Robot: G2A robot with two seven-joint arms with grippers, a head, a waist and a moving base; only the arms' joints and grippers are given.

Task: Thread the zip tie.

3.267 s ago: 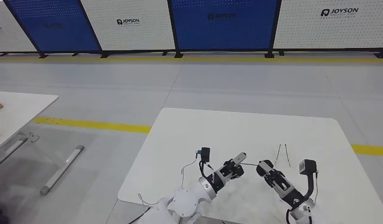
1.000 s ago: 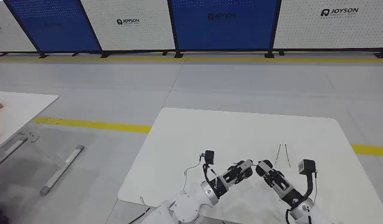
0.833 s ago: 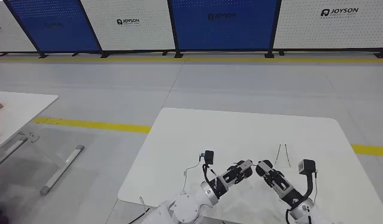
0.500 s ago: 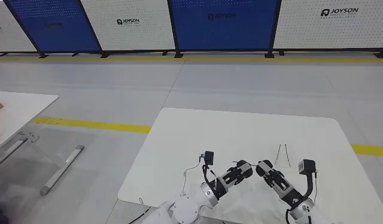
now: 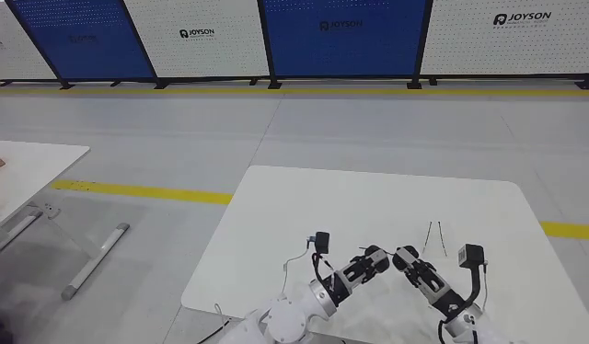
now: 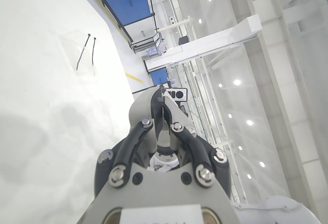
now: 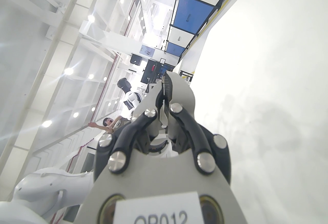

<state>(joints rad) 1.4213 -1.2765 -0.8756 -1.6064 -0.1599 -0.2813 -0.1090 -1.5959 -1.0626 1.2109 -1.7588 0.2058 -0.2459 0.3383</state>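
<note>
1. The left gripper (image 6: 160, 93) hangs low over the near part of the white counter (image 5: 368, 197). Its fingers (image 6: 155, 107) are pressed together, and a thin dark strip, the zip tie (image 6: 162, 109), is pinched edge-on between the pads.
2. The right gripper (image 7: 166, 81) faces it, tip almost against tip. Its fingers (image 7: 179, 91) are also closed, with only a thin strip between them; I judge it is the other end of the same zip tie.
3. The right gripper holds one end and the left grips the tie partway along, with its other end sticking out free, probably so the tail stays stiff and can be aimed into the small head.
4. I think the tie is now being passed from the right gripper to the left; the threading itself has not begun.
5. Two spare zip ties (image 5: 434, 236) lie side by side on the counter, beyond the right gripper and apart from both arms.
</note>
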